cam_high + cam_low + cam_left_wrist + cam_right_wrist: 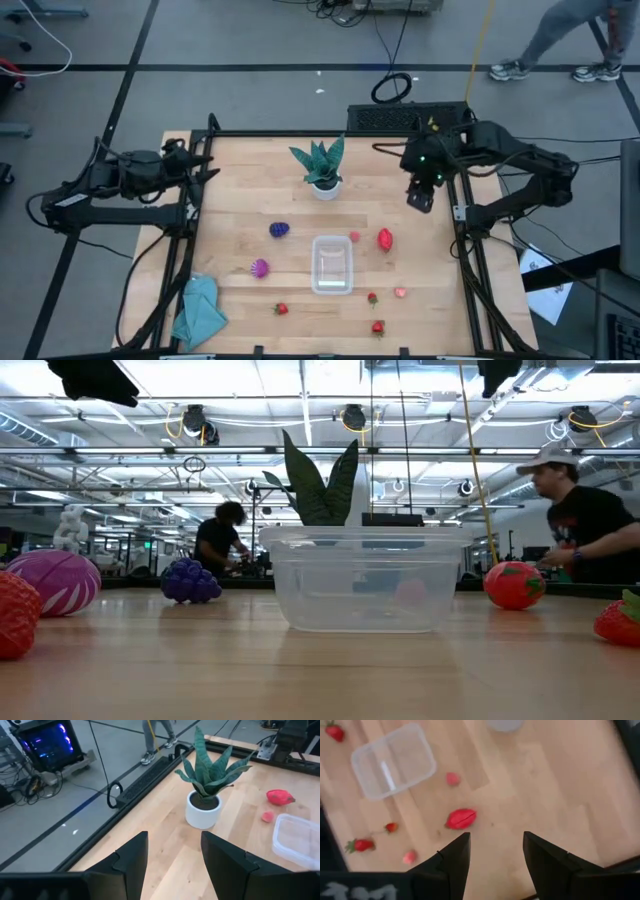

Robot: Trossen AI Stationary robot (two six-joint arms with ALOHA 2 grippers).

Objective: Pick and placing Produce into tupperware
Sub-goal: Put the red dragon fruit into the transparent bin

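Observation:
The clear tupperware [332, 265] stands on its base mid-table with nothing in it. Produce lies loose on the wood around it: a dark purple piece [279, 230], a magenta piece [260, 267], a small pink piece [354, 237], a big red strawberry [385, 239] and several small red ones toward the near edge [378, 327]. My left gripper [172, 840] is open at the table's far left corner, raised and aimed across the table. My right gripper [495, 840] is open too. It hangs high over the far right part, beyond the big red strawberry [461, 818].
A green plant in a white pot [322, 165] stands at the far middle. A teal cloth [200, 308] lies crumpled at the near left corner. A black frame [465, 250] borders the table. People move about in the room beyond the table.

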